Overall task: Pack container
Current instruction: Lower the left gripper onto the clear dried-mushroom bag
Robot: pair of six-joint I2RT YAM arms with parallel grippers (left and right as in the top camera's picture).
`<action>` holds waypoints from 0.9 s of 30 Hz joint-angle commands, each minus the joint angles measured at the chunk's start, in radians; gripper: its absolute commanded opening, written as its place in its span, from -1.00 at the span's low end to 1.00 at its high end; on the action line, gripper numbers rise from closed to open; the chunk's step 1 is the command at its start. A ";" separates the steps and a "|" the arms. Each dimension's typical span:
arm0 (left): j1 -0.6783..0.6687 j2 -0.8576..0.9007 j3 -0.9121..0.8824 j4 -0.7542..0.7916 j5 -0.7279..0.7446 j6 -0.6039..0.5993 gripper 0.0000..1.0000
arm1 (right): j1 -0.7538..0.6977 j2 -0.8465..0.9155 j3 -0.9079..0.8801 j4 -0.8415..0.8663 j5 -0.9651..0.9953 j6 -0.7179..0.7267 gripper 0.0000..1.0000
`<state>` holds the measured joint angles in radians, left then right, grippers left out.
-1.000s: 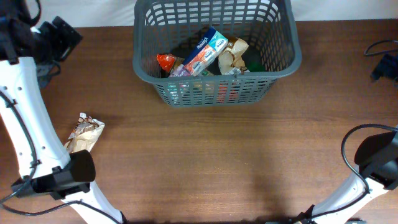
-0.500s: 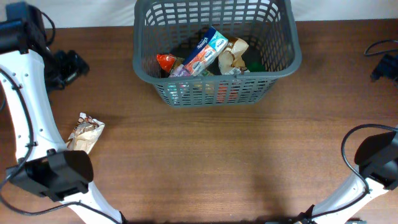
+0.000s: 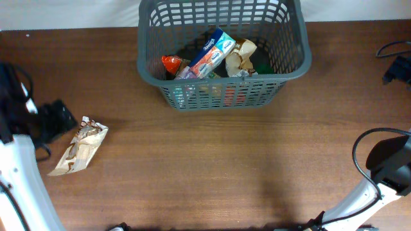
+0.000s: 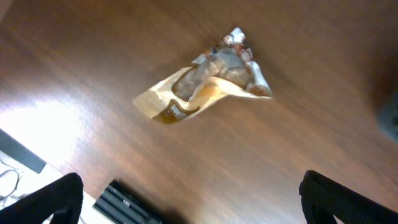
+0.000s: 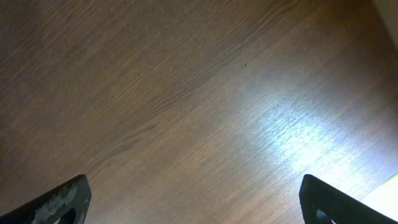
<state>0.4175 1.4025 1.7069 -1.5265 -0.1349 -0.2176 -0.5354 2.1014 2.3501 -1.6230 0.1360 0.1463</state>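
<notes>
Two grippers, both spread wide, neither pinching anything.

Left gripper (image 4: 193, 202) hovering over the left part of the brown wooden table (image 3: 225, 173). Black fingertips (image 4: 56, 199) far apart at the lower corners of the left wrist view, with bare wood and a black ribbed object between them. Ahead of them, flat on the table and apart from both fingers, a crumpled tan and brown foil snack packet (image 4: 208, 81), crimped end pointing away from the camera. Seen from overhead, same packet (image 3: 80, 149) lying on a slant just beside the dark body of the left arm.

Right gripper (image 5: 199, 202) over the right part of the table. Dark fingertips (image 5: 59, 199) set wide at the lower corners of the right wrist view, above plain wood grain with a bright patch of glare.

Large dark grey plastic basket with slotted lattice sides (image 3: 218, 96) upright at the far middle of the table, well apart from both grippers and from the loose packet. Inside, packed close together:
- a long blue, white and red packet (image 3: 209, 54) lying on a slant
- an orange-red wrapped item (image 3: 171, 63) at its left
- a crumpled beige packet (image 3: 239, 56) at its right
- something green (image 3: 262, 64) beyond that, too hidden to make out

Black cable (image 3: 392, 48) at the table's right edge.
</notes>
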 commanded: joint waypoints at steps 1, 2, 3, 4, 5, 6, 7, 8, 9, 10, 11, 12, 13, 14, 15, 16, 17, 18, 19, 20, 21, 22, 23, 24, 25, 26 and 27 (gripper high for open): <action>0.055 -0.066 -0.208 0.104 0.018 0.052 0.99 | -0.001 0.002 -0.004 0.000 -0.002 0.005 0.98; 0.066 -0.078 -0.249 0.136 0.029 0.051 0.99 | -0.001 0.002 -0.004 0.000 -0.002 0.005 0.98; 0.078 -0.084 -0.286 0.165 0.034 0.051 0.99 | -0.001 0.002 -0.004 0.000 -0.002 0.005 0.98; 0.087 -0.085 -0.314 0.185 0.033 0.051 0.99 | -0.001 0.002 -0.004 0.000 -0.002 0.005 0.98; 0.095 -0.083 -0.341 0.203 0.029 0.051 0.99 | -0.001 0.002 -0.004 0.000 -0.002 0.005 0.98; 0.100 -0.082 -0.363 0.217 0.019 0.052 0.99 | -0.001 0.002 -0.004 0.000 -0.002 0.005 0.98; 0.104 -0.082 -0.380 0.222 0.005 0.051 0.99 | -0.001 0.002 -0.004 0.000 -0.002 0.005 0.98; 0.107 -0.082 -0.402 0.222 -0.013 0.051 0.99 | -0.001 0.002 -0.004 0.000 -0.002 0.005 0.98; 0.107 -0.082 -0.407 0.224 -0.011 0.051 0.99 | -0.001 0.002 -0.004 0.000 -0.002 0.005 0.98; 0.107 -0.082 -0.409 0.226 0.002 0.051 0.99 | -0.001 0.002 -0.004 0.000 -0.002 0.005 0.98; 0.107 -0.082 -0.409 0.229 0.019 0.051 0.99 | -0.001 0.002 -0.004 0.000 -0.002 0.005 0.97; 0.107 -0.082 -0.409 0.240 0.018 0.055 0.99 | -0.001 0.002 -0.004 0.000 -0.002 0.005 0.98; 0.107 -0.082 -0.409 0.265 0.020 0.092 0.99 | -0.001 0.002 -0.004 0.000 -0.002 0.005 0.98; 0.107 -0.082 -0.409 0.299 0.042 0.169 0.99 | -0.001 0.002 -0.004 0.000 -0.002 0.005 0.98; 0.107 -0.082 -0.409 0.332 0.079 0.269 0.99 | -0.001 0.002 -0.004 0.000 -0.002 0.005 0.98; 0.107 -0.082 -0.409 0.361 0.117 0.364 0.99 | -0.001 0.002 -0.004 0.000 -0.002 0.005 0.98; 0.107 -0.079 -0.409 0.393 0.155 0.451 0.99 | -0.001 0.002 -0.004 0.000 -0.002 0.005 0.98; 0.107 -0.074 -0.409 0.423 0.195 0.518 0.99 | -0.001 0.002 -0.004 0.000 -0.002 0.005 0.98; 0.107 -0.064 -0.409 0.458 0.259 0.615 0.99 | -0.001 0.002 -0.004 0.000 -0.002 0.005 0.98; 0.107 -0.055 -0.409 0.475 0.292 0.664 0.98 | -0.001 0.002 -0.004 0.000 -0.002 0.005 0.98; 0.107 -0.039 -0.409 0.497 0.321 0.710 0.98 | -0.001 0.002 -0.004 0.000 -0.002 0.005 0.98; 0.107 -0.018 -0.409 0.517 0.328 0.729 0.99 | -0.001 0.002 -0.004 0.000 -0.002 0.005 0.97; 0.107 0.007 -0.409 0.526 0.321 0.739 0.98 | -0.001 0.002 -0.004 0.000 -0.002 0.005 0.98; 0.107 0.031 -0.409 0.528 0.314 0.750 0.98 | -0.001 0.002 -0.004 0.000 -0.002 0.005 0.98; 0.107 0.057 -0.409 0.528 0.297 0.756 0.99 | -0.001 0.002 -0.004 0.000 -0.002 0.005 0.97; 0.107 0.090 -0.409 0.526 0.266 0.754 0.99 | -0.001 0.002 -0.004 0.000 -0.002 0.005 0.98; 0.107 0.117 -0.409 0.522 0.246 0.754 0.98 | -0.001 0.002 -0.004 0.000 -0.002 0.005 0.98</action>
<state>0.5186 1.4315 1.3010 -1.0016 0.1165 0.4259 -0.5354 2.1014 2.3501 -1.6230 0.1360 0.1463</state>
